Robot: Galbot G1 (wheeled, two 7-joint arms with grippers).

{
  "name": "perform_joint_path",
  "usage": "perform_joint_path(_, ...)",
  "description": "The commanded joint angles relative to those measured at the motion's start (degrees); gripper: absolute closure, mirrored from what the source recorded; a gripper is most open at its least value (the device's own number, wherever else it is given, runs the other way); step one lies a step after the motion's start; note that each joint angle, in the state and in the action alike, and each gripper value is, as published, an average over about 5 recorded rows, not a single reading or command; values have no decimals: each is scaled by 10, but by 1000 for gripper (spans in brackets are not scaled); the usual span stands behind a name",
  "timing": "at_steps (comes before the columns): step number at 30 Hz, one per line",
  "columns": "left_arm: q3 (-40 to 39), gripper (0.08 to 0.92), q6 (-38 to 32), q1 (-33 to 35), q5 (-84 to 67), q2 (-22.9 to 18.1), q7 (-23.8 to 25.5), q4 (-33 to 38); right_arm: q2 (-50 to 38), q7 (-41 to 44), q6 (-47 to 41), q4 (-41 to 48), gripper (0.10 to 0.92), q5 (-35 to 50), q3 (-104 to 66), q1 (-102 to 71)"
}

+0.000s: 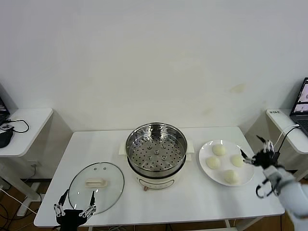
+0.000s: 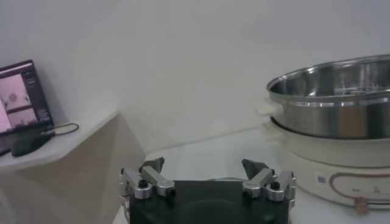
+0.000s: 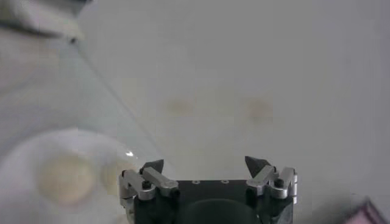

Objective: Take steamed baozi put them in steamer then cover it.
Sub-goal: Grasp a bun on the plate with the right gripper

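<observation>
Nearest the head camera: left claw [image 1: 76, 204] at the front edge of the white surface [image 1: 192, 192], fingers spread wide, empty, just short of the round clear glass cover with cream-white handle [image 1: 96, 185]. Cover laid flat beside the round shiny stainless-steel steamer on its cream base [image 1: 156, 153], presumably set off to leave the perforated tray open for loading. Four cream-white steamed baozi [image 1: 219, 150] gathered on a flat white plate [image 1: 208, 171], just off the steamer's right side, none yet moved. Right claw [image 1: 254, 155] hovering at the plate's outer edge, fingers apart, holding nothing; judged positioned for a first pick.
</observation>
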State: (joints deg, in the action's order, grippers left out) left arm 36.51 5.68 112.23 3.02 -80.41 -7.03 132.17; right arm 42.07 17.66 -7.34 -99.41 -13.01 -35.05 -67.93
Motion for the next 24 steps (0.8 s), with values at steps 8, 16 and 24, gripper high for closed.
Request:
perform_joint_path(8,4,177,10,-3,20,1,11,-1,-122,419,87,305,202,-40,602,621)
perform_joint_path(16,12,177,11,-6,20,4,14,-11,-59,460,102,379,202,-30,693,677)
perform_joint_path(24,25,177,11,-9,19,5,19,-17,21,434,106,464,202,-47,687,659)
